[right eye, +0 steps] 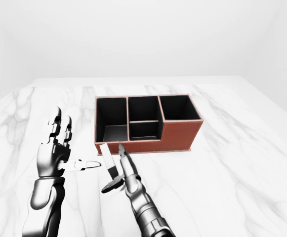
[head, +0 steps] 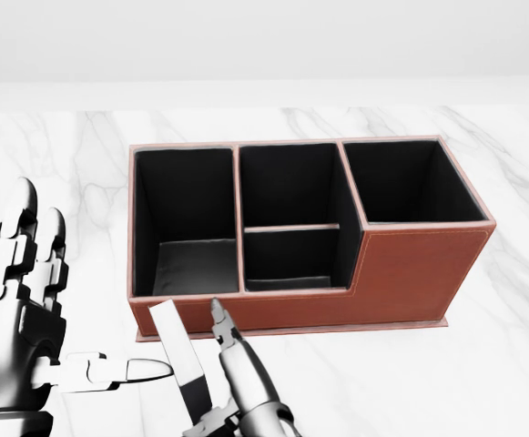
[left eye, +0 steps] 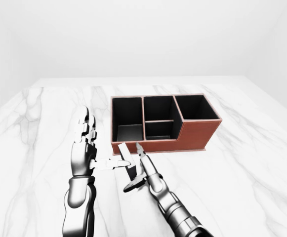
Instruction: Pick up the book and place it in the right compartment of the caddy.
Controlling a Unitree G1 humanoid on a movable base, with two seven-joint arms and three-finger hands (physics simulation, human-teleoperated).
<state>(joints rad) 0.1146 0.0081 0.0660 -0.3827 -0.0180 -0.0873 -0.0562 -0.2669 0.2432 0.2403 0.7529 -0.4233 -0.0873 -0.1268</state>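
Observation:
The book (head: 175,341) is a thin slab, white at its upper end and dark lower down, standing tilted just below the caddy's left end in the head view. My right hand (head: 206,369) is closing in on it, one long finger straight along its right face and the thumb under its lower end. To the left, my left hand (head: 82,291) is open with its fingers upright, and its thumb tip (head: 150,369) is clear of the book. The red-brown caddy (head: 410,273) has black insides; its right compartment (head: 414,187) is the tallest and holds nothing.
The caddy stands on a white marble table (left eye: 242,168) that spreads wide on all sides. Its left compartment (head: 187,218) and the split middle one (head: 291,187) hold nothing. A pale wall lies beyond the table's top edge.

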